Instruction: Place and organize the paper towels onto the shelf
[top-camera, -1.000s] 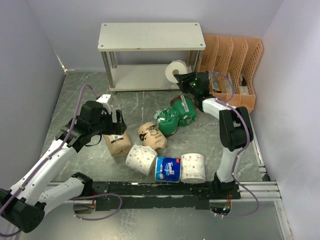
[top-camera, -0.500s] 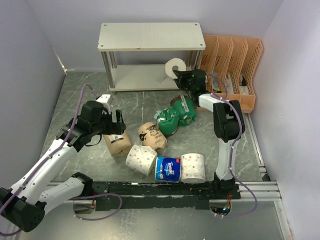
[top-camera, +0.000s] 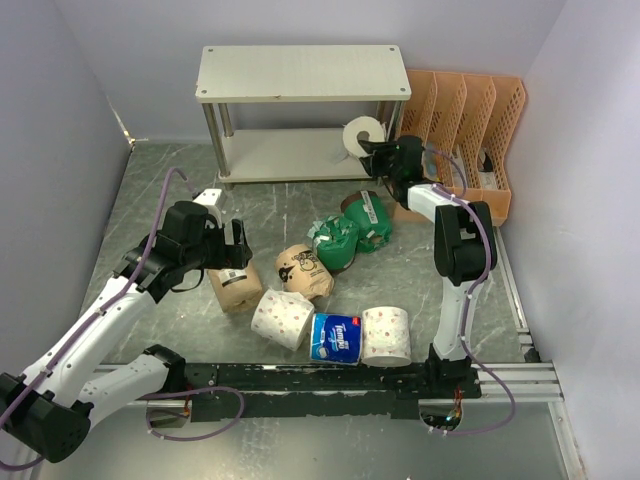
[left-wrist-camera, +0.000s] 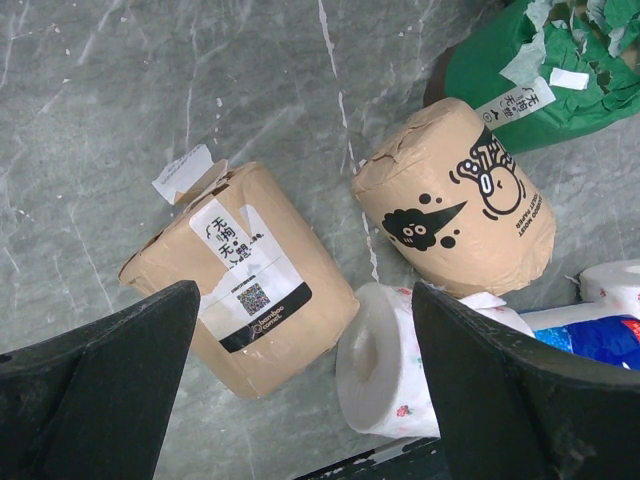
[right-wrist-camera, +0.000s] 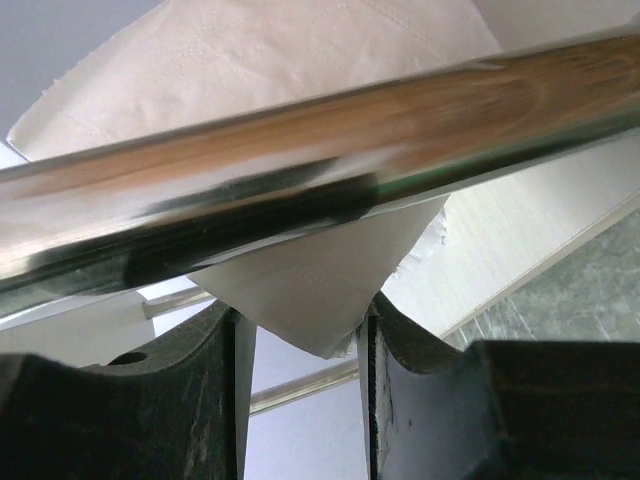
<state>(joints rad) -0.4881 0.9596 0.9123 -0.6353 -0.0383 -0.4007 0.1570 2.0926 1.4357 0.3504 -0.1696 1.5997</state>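
Observation:
My right gripper (top-camera: 380, 153) is shut on a white paper towel roll (top-camera: 358, 134) and holds it at the right end of the shelf's (top-camera: 300, 72) lower board, by a silver leg. In the right wrist view the roll's white paper (right-wrist-camera: 300, 290) sits between my fingers (right-wrist-camera: 190, 400), and the leg (right-wrist-camera: 330, 130) crosses in front. My left gripper (top-camera: 232, 258) is open above a brown-wrapped roll (top-camera: 236, 287), also seen in the left wrist view (left-wrist-camera: 250, 290). A second brown roll (top-camera: 305, 270), two green rolls (top-camera: 335, 243), a blue roll (top-camera: 336, 338) and two white patterned rolls (top-camera: 283, 317) lie on the table.
An orange slotted file organizer (top-camera: 465, 130) stands right of the shelf, close behind my right arm. The second white patterned roll (top-camera: 386, 335) lies by the blue one near the front rail. Grey walls close in the left and right sides.
My right gripper has carried the white roll up and to the right, against the shelf's right end. The left arm has barely moved.

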